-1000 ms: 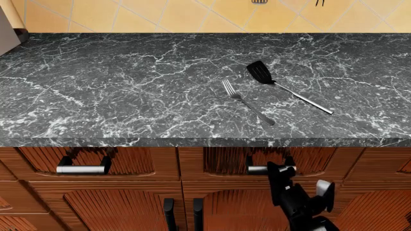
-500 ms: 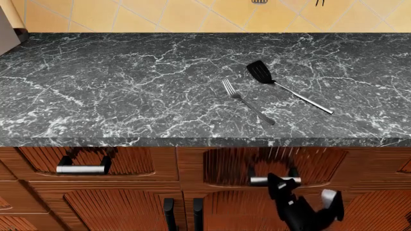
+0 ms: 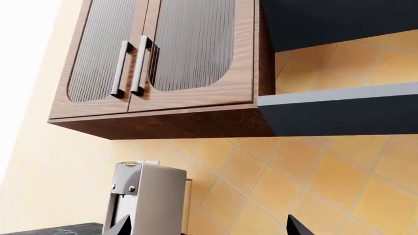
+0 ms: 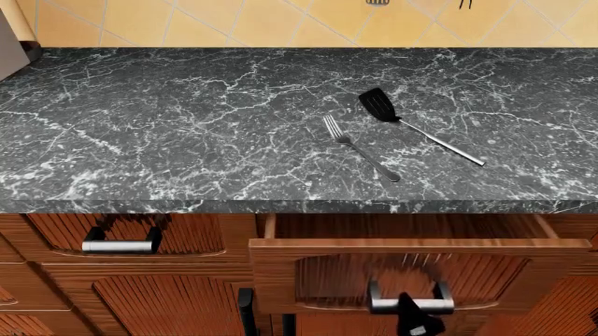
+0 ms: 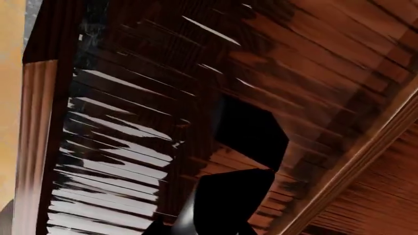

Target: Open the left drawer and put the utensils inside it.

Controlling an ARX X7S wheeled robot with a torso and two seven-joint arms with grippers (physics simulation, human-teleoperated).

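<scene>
Firstly, left wrist view. Wall cabinet [image 3: 163, 58] of brown wood, two ribbed glass doors, a pair of upright silver handles [image 3: 128, 66] side by side at the meeting edge. Yellow tiled wall [image 3: 313, 176] behind and below it. Grey boxy appliance [image 3: 147, 196] standing on a sliver of dark marble. Left pincer [image 3: 209, 229] seen only as two dark tips at the frame edge, set wide apart, nothing between them.

Head view. Desk [image 4: 168, 126] of black, white-veined marble. Fork [image 4: 360, 148] lying flat, right of centre, tines towards 11 o'clock. Spatula [image 4: 421, 133] just beside it at 2 o'clock, not touching, black slotted blade towards 11 o'clock, thin silver handle running to 4 o'clock. Right drawer [image 4: 421, 245] below the desk edge at 6 o'clock from the fork, standing out from the cabinet face, open slot visible behind its front. Bar handle [image 4: 435, 305] on its ribbed panel. Right pincer [image 4: 409, 316] closed on that bar near its middle. Neighbouring drawer [image 4: 187, 234] at 9 o'clock, flush and shut.

Right wrist view. Ribbed drawer front [image 5: 117, 122] very close, glossy and blurred. Right pincer [image 5: 238, 166] as black shapes against it; grip cannot be told here.
</scene>
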